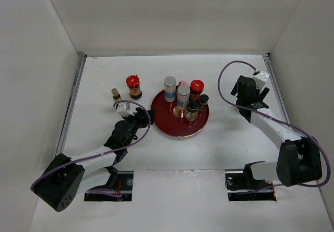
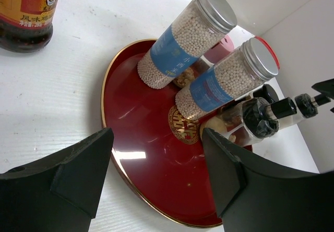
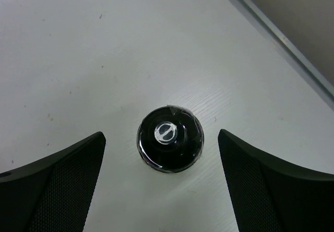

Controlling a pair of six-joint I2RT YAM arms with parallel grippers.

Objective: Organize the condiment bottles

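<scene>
A dark red round plate [image 1: 172, 127] [image 2: 151, 154] carries several condiment bottles: two silver-capped, blue-labelled cylinders [image 1: 170, 88] [image 1: 183, 97] [image 2: 185, 34] [image 2: 224, 81], a red-lidded jar [image 1: 197, 89], a pink-capped one [image 1: 182, 83] and black-capped ones [image 1: 192, 109] [image 2: 255, 120]. Off the plate to the left stand a red-lidded brown jar [image 1: 133, 86] [image 2: 26, 13] and a tiny bottle [image 1: 116, 94]. My left gripper [image 1: 140, 116] [image 2: 156, 154] is open and empty at the plate's left rim. My right gripper [image 1: 244, 97] [image 3: 162, 135] is open above a black-capped bottle [image 3: 168, 146], a finger on each side, not touching. That bottle is hidden in the top view.
White walls enclose the table; a metal strip [image 3: 282, 39] runs along its right edge near my right gripper. The two arm bases [image 1: 57, 182] [image 1: 297, 164] sit at the near edge.
</scene>
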